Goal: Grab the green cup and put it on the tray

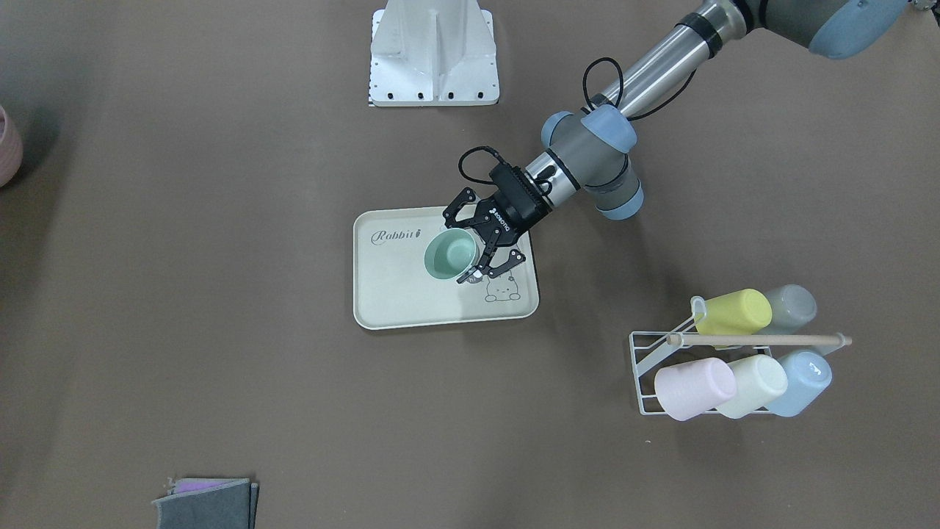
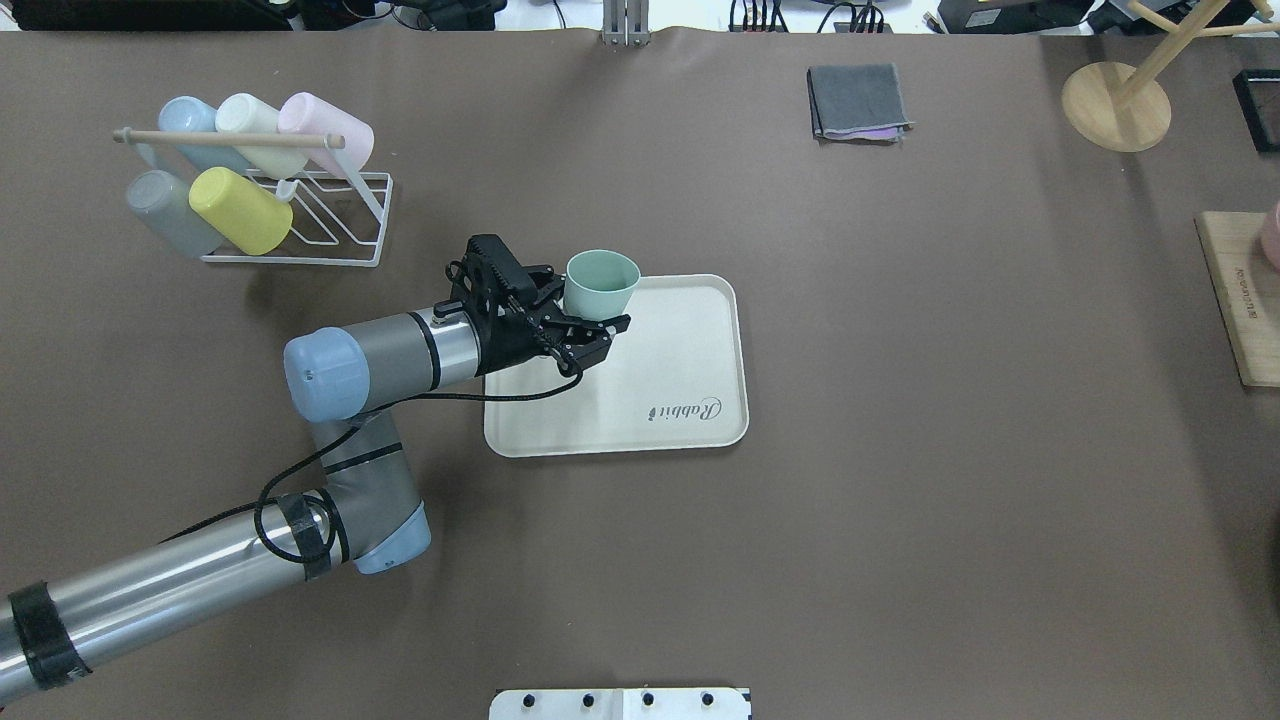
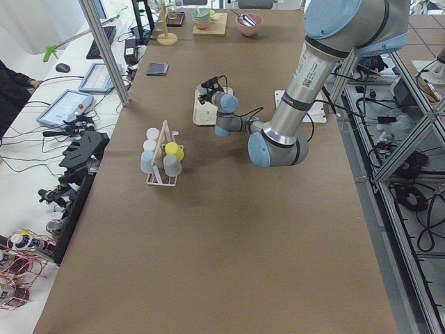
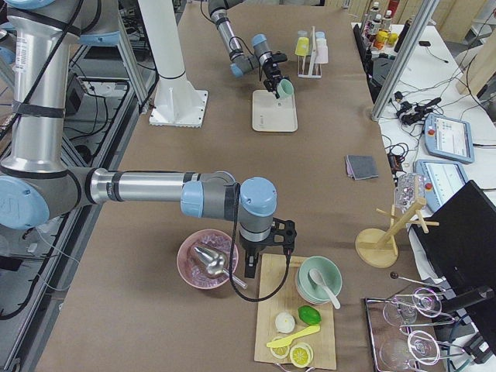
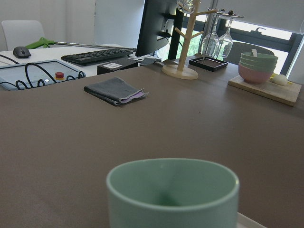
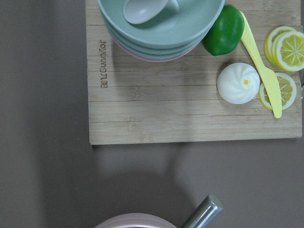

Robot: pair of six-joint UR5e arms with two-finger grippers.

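The green cup (image 1: 450, 253) stands upright, mouth up, inside the tray's (image 1: 411, 297) rim, between its "Rabbit" script and rabbit drawing; whether its base touches the tray I cannot tell. The left gripper (image 1: 458, 247) reaches in low over the tray, jaws pinching the cup's sides. Well apart from the tray on the desk (image 1: 220, 330), a wire rack (image 1: 637, 371) holds five cups on their sides. The right gripper (image 4: 260, 260) hangs far from the tray; its jaws are open.
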